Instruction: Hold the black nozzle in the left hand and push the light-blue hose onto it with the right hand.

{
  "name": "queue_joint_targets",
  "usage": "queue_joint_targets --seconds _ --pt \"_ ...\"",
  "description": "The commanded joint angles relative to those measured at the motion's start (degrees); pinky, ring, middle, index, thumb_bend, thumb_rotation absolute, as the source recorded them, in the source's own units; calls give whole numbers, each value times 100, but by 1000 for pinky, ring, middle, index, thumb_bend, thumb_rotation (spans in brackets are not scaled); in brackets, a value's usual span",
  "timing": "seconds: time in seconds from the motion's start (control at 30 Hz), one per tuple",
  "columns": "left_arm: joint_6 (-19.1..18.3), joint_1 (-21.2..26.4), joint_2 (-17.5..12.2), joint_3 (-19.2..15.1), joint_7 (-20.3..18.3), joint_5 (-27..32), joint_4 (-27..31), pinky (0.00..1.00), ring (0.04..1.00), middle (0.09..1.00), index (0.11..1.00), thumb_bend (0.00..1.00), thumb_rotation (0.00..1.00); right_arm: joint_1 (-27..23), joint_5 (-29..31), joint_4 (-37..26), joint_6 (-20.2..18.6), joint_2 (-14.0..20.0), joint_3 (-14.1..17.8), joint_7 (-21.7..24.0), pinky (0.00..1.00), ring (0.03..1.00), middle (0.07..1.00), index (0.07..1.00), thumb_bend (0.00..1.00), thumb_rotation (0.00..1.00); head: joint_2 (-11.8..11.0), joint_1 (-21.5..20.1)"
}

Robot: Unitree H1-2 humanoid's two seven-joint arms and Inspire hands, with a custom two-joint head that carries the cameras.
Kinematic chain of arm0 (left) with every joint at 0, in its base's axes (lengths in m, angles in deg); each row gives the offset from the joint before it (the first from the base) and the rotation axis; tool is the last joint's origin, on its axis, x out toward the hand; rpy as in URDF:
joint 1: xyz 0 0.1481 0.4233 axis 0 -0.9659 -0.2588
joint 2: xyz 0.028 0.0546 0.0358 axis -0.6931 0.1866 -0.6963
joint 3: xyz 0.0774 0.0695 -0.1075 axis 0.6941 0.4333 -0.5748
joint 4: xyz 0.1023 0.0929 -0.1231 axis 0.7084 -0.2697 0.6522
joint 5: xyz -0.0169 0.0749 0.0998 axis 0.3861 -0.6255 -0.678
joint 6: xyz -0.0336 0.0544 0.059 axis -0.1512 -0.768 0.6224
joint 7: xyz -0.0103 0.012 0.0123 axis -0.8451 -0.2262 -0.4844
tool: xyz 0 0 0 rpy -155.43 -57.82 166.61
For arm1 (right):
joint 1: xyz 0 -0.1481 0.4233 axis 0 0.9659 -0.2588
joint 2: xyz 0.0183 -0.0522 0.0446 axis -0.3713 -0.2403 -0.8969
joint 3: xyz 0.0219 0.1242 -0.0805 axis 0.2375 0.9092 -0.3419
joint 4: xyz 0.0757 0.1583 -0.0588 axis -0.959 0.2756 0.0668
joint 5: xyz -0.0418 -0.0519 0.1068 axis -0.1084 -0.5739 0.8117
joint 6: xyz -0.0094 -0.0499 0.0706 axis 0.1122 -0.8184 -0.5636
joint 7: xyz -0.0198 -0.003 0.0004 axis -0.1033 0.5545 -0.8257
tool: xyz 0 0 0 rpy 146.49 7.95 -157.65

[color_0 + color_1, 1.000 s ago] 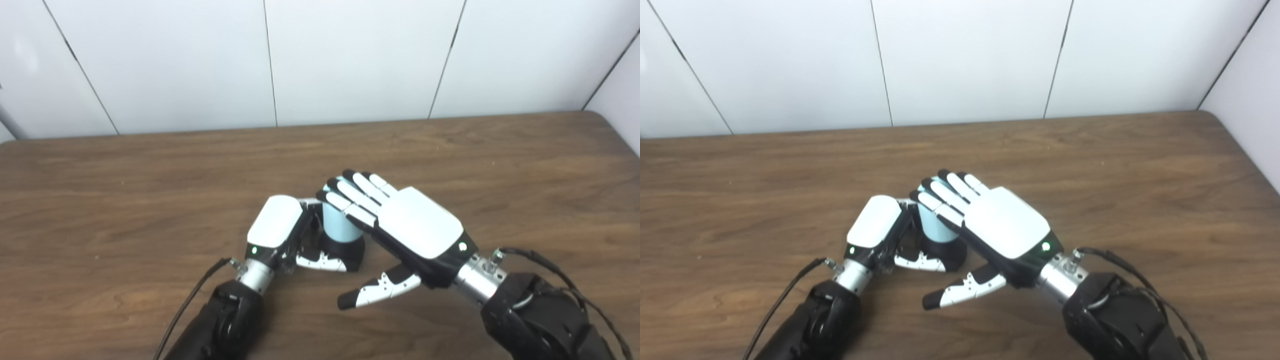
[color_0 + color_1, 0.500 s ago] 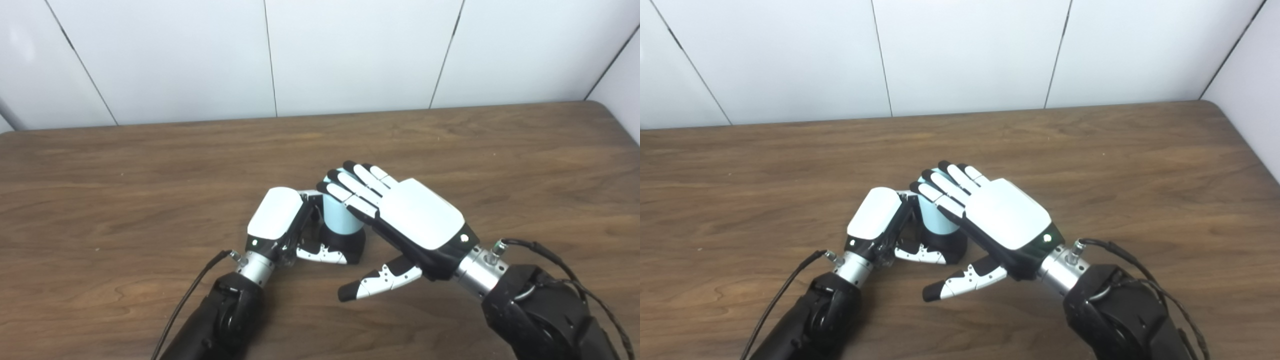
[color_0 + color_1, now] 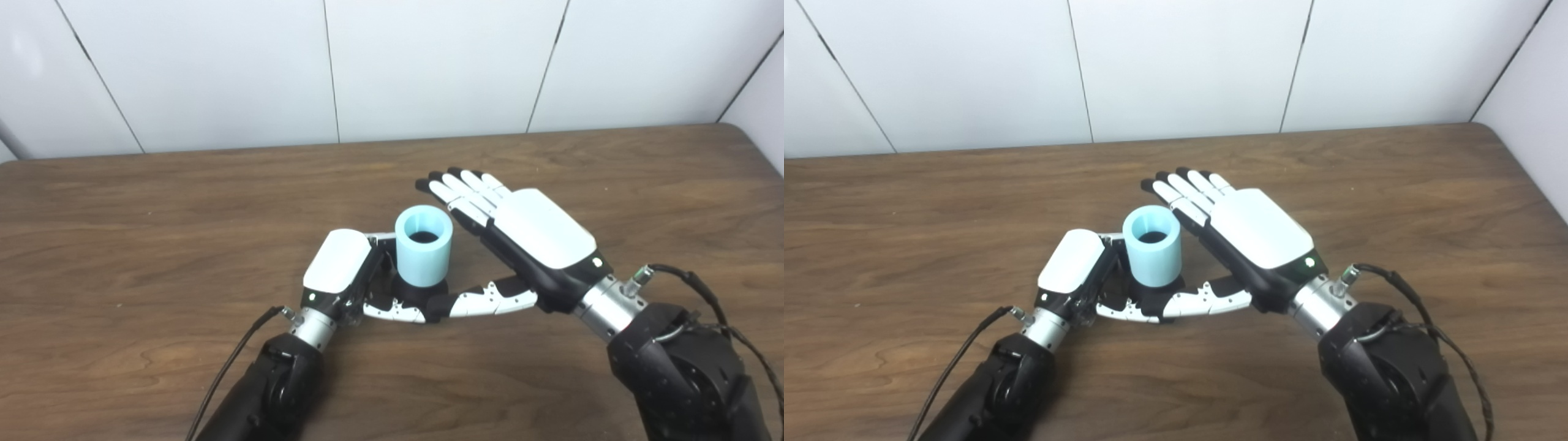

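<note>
I see my left hand [image 3: 340, 269] wrapped around the black nozzle [image 3: 418, 293], which stands upright on the wooden table [image 3: 153, 233]. The thumb lies across the near side of the nozzle's base, the fingers curl behind it, and the white back of the hand faces up and to the left. I record this as a firm grasp on the nozzle.

The light-blue hose [image 3: 424, 253] sits upright on top of the nozzle, immediately to the right of my left hand and touching its fingers. It is a short, thick-walled cylinder with its open end facing up. Looking into the bore, I see only a dark round interior; I cannot tell whether that is the nozzle's tip or shadow. The black base of the nozzle shows below the hose's lower rim.

My right hand [image 3: 527, 229] is flat and released, fingers [image 3: 459, 190] straight and close together, pointing away from me just right of and beyond the hose. I see a narrow gap between these fingers and the hose wall. The right thumb reaches left, low toward the table, its tip at the nozzle's base beside the left thumb; I cannot confirm contact there. The right hand holds nothing.
</note>
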Motion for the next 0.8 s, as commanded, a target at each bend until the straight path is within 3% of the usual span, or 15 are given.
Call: queue_joint_targets --seconds 0.0,0.2,0.4,0.5,0.57,0.6,0.63,0.77 --pt "-228 -626 -209 265 -696 -30 -497 346 451 465 500 476 0 -96 -14 -145 -47 -24 96 -102 1000 1000 990 970 619 1000 3 -14" --pt "-155 -652 -243 195 -646 90 -474 339 422 441 508 474 0 69 78 170 -204 -224 155 -289 983 1000 992 960 613 1000 -9 -58" --pt "-215 -663 -302 125 -613 122 -340 342 464 476 527 476 0 254 86 387 -191 -283 154 -530 944 1000 985 945 599 1000 -16 -100" --pt "-230 -652 -338 120 -593 65 -278 484 434 483 508 502 0 278 64 418 -208 -286 142 -585 947 1000 986 948 603 1000 -24 -78" --pt "-274 -620 -381 164 -496 -172 -210 509 555 477 518 517 0 291 59 431 -213 -278 143 -620 949 1000 984 948 603 1000 -25 -56" --pt "-312 -600 -403 184 -450 -313 -164 510 585 570 611 693 51 296 48 440 -209 -273 141 -641 951 1000 983 948 604 1000 -26 -47" --pt "-347 -584 -419 192 -417 -434 -113 505 595 603 648 752 100 302 34 448 -204 -268 137 -660 951 1000 983 949 606 1000 -27 -46" --pt "-457 -555 -405 78 -328 -794 107 505 614 653 714 847 252 312 4 484 -174 -240 116 -704 954 1000 984 954 610 1000 -33 -15"
